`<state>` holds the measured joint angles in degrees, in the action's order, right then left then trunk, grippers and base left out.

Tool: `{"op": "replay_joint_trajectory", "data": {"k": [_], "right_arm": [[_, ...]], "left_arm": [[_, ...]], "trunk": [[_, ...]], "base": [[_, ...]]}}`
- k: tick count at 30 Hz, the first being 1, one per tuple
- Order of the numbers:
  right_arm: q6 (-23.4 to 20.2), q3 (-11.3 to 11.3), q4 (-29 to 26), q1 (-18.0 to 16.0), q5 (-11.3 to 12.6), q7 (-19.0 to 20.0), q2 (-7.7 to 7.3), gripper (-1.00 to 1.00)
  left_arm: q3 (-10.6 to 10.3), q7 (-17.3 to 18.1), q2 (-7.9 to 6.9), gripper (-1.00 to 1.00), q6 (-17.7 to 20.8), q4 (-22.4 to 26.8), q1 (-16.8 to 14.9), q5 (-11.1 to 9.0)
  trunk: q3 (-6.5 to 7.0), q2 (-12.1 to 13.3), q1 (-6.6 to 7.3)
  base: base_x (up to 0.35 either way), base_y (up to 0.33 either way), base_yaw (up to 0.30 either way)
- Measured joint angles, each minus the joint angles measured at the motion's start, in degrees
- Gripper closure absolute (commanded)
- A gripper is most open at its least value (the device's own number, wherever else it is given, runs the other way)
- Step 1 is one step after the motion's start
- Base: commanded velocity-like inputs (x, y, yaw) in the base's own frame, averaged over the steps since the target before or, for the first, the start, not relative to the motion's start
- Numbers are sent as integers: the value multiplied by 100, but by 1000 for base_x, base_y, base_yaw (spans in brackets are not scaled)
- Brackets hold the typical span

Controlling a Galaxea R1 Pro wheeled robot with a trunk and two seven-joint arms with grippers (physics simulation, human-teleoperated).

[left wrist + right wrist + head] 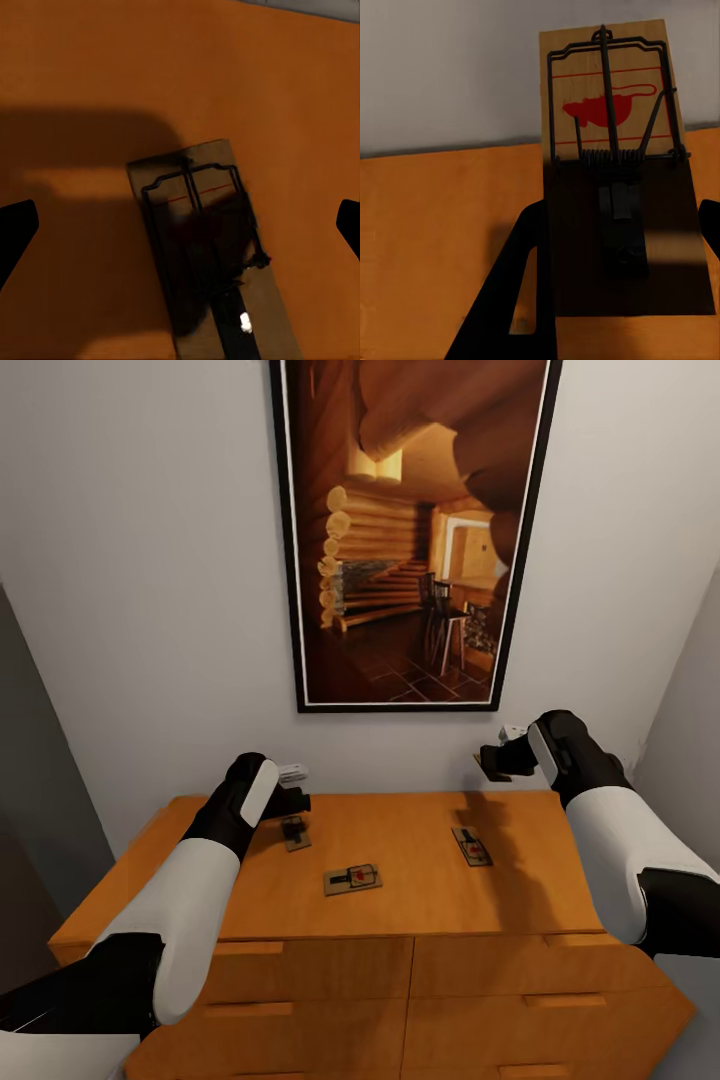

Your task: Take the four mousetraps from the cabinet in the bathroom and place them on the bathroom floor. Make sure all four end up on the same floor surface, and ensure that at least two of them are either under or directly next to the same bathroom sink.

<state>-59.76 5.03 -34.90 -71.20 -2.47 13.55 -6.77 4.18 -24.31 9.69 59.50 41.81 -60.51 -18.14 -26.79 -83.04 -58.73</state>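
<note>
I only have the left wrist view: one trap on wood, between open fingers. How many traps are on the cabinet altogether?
Observer: Three lie on the cabinet top: the left trap below your left gripper, the middle trap and the right trap.
Operator: Where's the fourth?
Observer: The right gripper holds it. The held trap is up off the top, over the back right part, near the wall.
Operator: Any drawers open?
Observer: No. The drawers that the head view shows all look closed.
</note>
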Motion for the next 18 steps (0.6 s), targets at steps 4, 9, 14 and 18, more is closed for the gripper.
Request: {"op": "replay_joint_trajectory", "data": {"k": [4,9,14,18], "right_arm": [[0,0,1,-3,0,-1,0,100],[-2,0,4,0,6,5,-1,100],[-2,0,-5,25,18,22,-3,100],[-2,0,-17,49,23,38,-3,100]], "left_arm": [[-4,-1,0,-100,-1,0,0,3],[-7,-1,-6,-100,-3,-2,-1,14],[-8,-1,-8,-100,-3,-2,-1,19],[-8,-1,-8,-100,-5,-2,-1,19]], "trunk": [[10,0,0],[14,0,0],[14,0,0],[15,0,0]], "base": [[0,0,165],[0,0,42],[0,0,7],[0,0,1]]}}
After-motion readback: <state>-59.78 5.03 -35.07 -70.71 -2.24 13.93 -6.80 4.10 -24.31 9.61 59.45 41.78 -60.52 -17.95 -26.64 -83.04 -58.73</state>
